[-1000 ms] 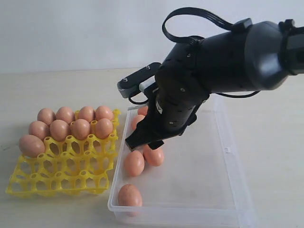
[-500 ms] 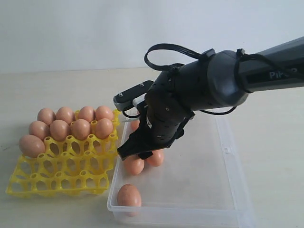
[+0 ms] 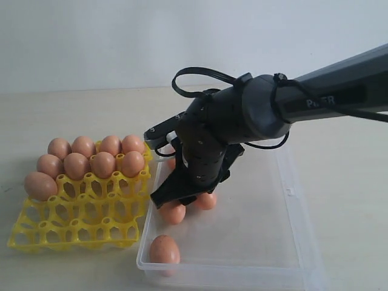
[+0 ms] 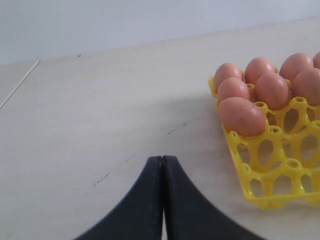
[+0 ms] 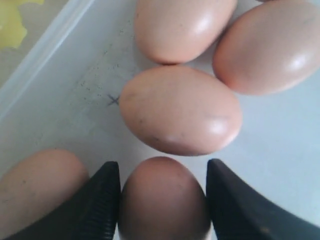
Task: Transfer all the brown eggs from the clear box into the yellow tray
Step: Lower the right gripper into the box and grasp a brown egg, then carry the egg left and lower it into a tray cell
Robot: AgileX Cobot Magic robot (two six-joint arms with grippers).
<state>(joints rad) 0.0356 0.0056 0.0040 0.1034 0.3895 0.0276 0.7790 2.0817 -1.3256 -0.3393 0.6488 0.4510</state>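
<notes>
Where the clear box (image 3: pixel 242 274) comes nearest in the exterior view, one of the brown eggs (image 3: pixel 165 249) lies alone against the front wall, apart from the others. Just behind it, the right gripper (image 5: pixel 163 167) is angled steeply down into the box over a small cluster. Its jaws are spread to either side of one egg (image 5: pixel 162 200) that rests on the box floor. They are set so close to its flanks that it cannot be told whether the egg is already pinched or only bracketed. That egg is judged to be the target because it sits at the edge of the cluster, though a neighbour (image 5: pixel 180 110) lies just beside it and could be nudged as the jaws are drawn up. A gentle hold and a straight lift seem called for, since smooth rounded shells slip easily. To the left of the box, the yellow tray (image 3: pixel 79 233) is set just beside the box wall, so that the carry is short. Its near cups are empty, while nine eggs are seated toward the far rows, which suggests filling from the back forward. The left gripper (image 4: pixel 162 162) is held beside the tray above the bare tabletop (image 4: pixel 75 125), its jaws pressed together on nothing, presumably parked clear of the work.
</notes>
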